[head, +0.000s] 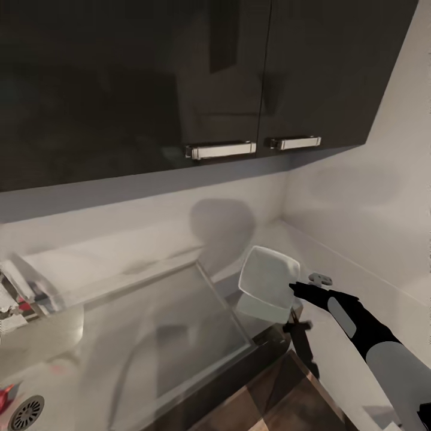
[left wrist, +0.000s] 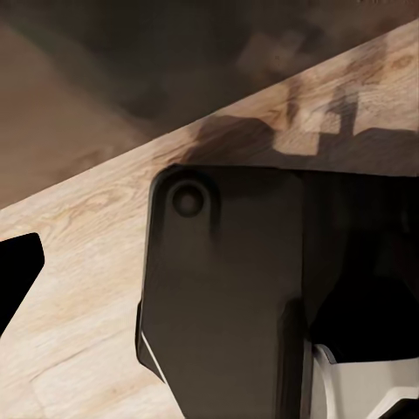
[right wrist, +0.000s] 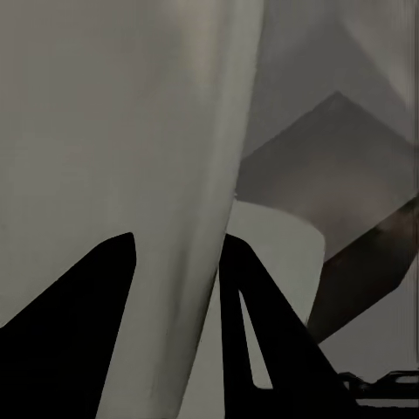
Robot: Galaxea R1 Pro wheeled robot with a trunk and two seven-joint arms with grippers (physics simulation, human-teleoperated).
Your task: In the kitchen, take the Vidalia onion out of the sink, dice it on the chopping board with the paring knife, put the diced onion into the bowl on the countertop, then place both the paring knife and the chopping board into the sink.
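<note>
1. Head view: the right gripper (head: 294,288) clamps the near rim of the bowl (head: 267,281), which is tilted up off the countertop (head: 353,281), at about four o'clock in the frame. The sink (head: 149,335) lies at seven o'clock, the counter's edge (head: 281,401) at six. Pinched by one edge, the bowl could slip or swing.
2. Left wrist view: pale wood floor (left wrist: 78,262) and the robot's dark base; whether the left gripper's jaws are apart or together I cannot tell.
3. Right wrist view: two dark fingers (right wrist: 262,340) straddle the bowl's white wall (right wrist: 131,131), closed onto it. A thin, glossy rim gives little purchase.
</note>
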